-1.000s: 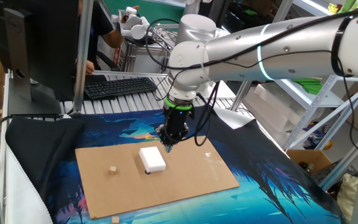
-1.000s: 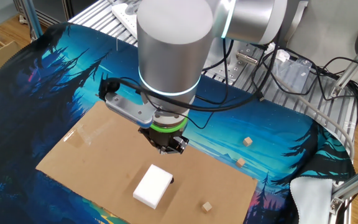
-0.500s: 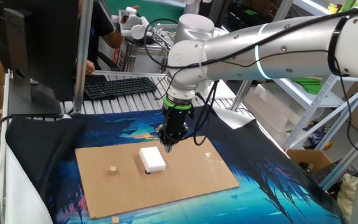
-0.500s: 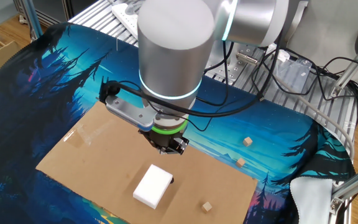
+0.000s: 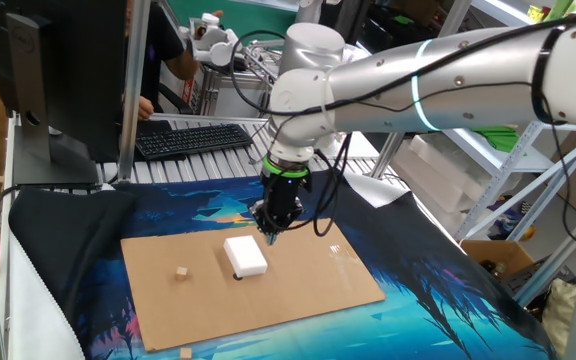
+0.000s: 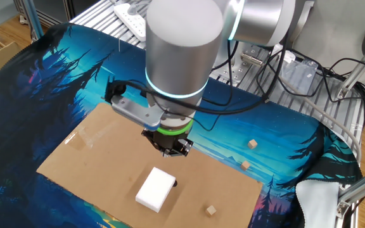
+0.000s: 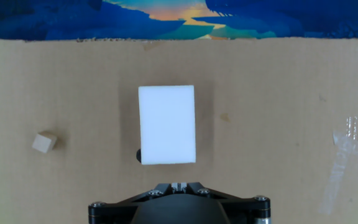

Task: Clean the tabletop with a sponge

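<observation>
Your two-finger gripper (image 5: 271,235) hangs above the brown cardboard tabletop (image 5: 308,290), just beside the white rectangular foam sponge (image 7: 166,124) that lies flat mid-sheet, likely lining up a grasp, though its jaws are closed.

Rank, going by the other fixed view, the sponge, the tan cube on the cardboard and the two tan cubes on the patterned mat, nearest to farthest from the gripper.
1. Sponge, on the cardboard just below the gripper.
2. Cube on the cardboard, lower right; cube near the cardboard's edge on the mat, to the right: too close to call.
3. Farther mat cube, far right.
</observation>
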You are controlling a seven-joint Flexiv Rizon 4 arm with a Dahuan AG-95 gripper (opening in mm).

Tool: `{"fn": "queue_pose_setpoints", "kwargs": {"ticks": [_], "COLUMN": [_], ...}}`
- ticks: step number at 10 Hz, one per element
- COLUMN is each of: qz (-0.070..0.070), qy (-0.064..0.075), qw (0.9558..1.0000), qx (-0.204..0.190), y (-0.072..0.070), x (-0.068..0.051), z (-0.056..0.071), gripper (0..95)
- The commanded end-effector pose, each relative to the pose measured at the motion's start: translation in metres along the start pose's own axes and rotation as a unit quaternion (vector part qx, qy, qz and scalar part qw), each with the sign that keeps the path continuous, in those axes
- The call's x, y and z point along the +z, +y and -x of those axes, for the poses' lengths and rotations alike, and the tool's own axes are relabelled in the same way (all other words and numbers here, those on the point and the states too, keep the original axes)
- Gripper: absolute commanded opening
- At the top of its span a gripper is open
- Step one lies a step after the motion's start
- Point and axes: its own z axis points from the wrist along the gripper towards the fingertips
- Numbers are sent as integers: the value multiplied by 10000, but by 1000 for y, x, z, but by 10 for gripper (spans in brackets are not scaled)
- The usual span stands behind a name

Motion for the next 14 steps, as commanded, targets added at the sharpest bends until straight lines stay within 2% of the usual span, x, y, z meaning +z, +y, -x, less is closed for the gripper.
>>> {"fn": "queue_pose_setpoints", "kwargs": {"ticks": [1,3,7,10,11,14], "qz": [49,158,207,184,143,163], "qy": [-12,-29,-99,-218,-185,-162], "qw": [9999,9997,9993,9987,9990,9991], "qx": [-86,-159,-306,-411,-376,-358], "y": [1,1,1,1,1,1], "x": [0,0,0,0,0,0], "z": [2,2,2,2,2,2], "gripper": [0,0,0,0,0,0]}}
